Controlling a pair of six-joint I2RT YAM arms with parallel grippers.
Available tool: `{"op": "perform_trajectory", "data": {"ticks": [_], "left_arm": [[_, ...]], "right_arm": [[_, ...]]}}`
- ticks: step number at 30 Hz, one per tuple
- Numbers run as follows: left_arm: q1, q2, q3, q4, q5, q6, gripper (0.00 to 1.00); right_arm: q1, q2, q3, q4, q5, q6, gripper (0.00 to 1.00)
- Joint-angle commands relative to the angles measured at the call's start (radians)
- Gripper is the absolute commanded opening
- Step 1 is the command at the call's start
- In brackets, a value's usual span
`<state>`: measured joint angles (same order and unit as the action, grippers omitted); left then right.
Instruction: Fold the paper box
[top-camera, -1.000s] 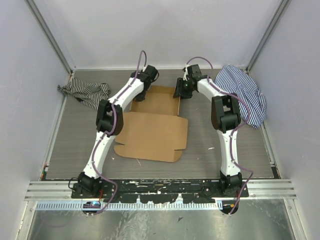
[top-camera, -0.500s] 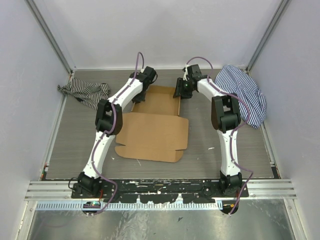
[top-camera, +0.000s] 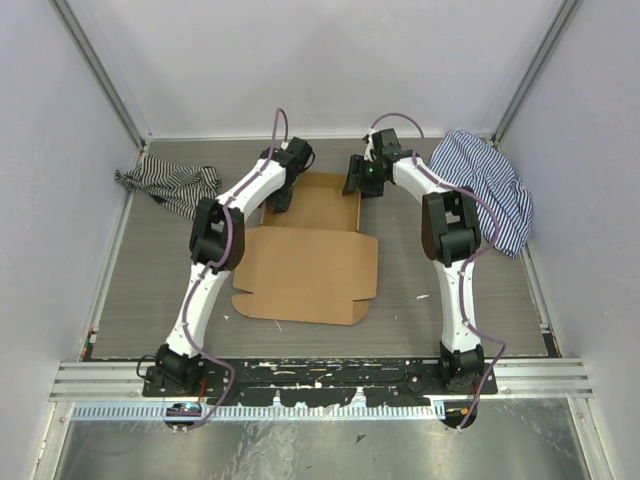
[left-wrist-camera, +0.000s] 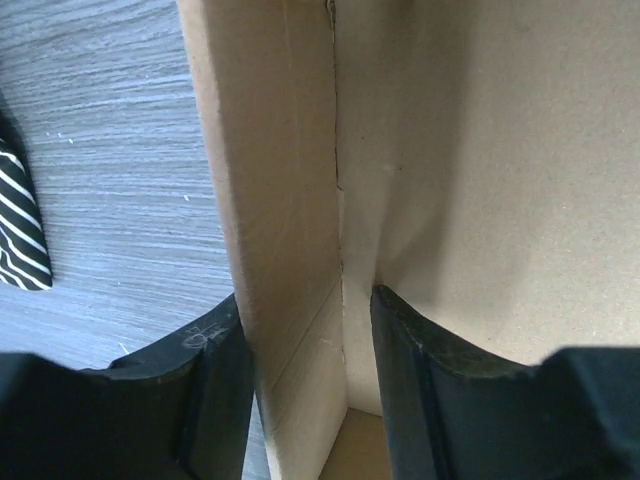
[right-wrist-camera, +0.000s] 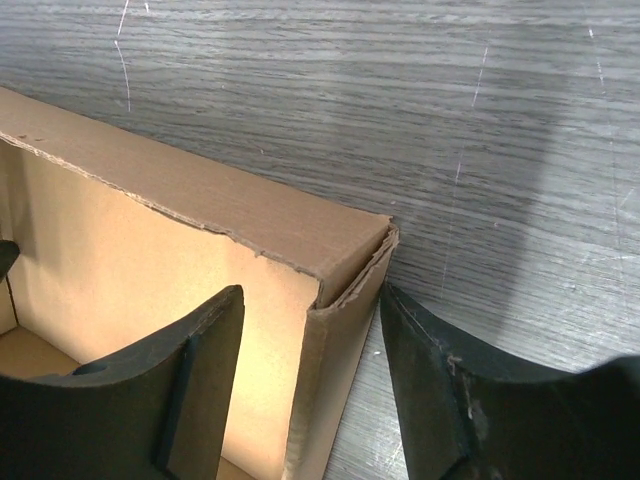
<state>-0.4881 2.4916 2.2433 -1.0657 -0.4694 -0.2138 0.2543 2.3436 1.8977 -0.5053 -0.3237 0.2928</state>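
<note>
The paper box is brown cardboard. Its shallow tray part lies at the back and its lid panel lies flat toward the front. My left gripper is at the tray's left side wall. In the left wrist view its fingers straddle the upright side wall, open, with a gap on the inner side. My right gripper is at the far right corner. There it stands open astride the wall's corner, one finger inside the tray and the other outside it.
A black-and-white striped cloth lies at the back left, near the left arm. A blue-striped cloth lies at the back right, beside the right arm. Grey walls with metal rails enclose the table on three sides.
The left gripper pinched the box's wall and has since opened. The right gripper has opened a little wider. The box has shifted slightly to the right.
</note>
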Motion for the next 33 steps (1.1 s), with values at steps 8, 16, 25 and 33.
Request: {"op": "perform_trajectory", "data": {"ticks": [8,16,25,33], "left_arm": [[0.006,-0.204,-0.079,-0.015,-0.045,-0.055,0.70],[0.026,-0.519,-0.285,0.088,0.014,-0.087,0.72],[0.027,-1.058,-0.818,0.337,0.123,-0.076,0.71],[0.031,-1.326,-1.002,0.307,0.234,-0.083,0.72]], "right_arm": [[0.008,-0.124,-0.045,-0.031,0.128,0.015,0.70],[-0.019,-0.274,-0.062,-0.052,0.271,0.002,0.73],[0.055,-0.786,-0.303,0.186,0.152,-0.090,0.93],[0.032,-0.839,-0.636,0.933,-0.485,0.439,0.62]]}}
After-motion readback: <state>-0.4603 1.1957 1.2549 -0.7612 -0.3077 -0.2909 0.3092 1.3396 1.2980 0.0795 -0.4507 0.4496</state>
